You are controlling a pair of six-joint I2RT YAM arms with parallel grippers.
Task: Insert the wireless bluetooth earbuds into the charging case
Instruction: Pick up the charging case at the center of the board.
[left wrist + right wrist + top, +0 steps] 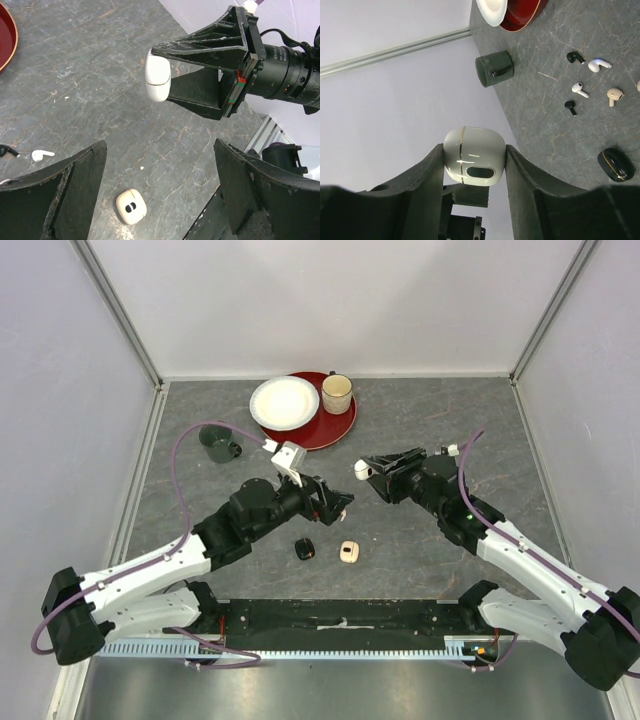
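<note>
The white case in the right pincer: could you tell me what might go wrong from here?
The right pincer grips the white case by its rounded sides, in mid-air; it may slip or twist. Its lid looks shut, so the earbuds cannot go in yet. They lie close together; the open left pincer could knock neighbours.

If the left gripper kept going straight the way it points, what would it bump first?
Likely the bare table, just beyond the beige case. The white case in the right gripper looks higher and farther, though depth is unclear.
</note>
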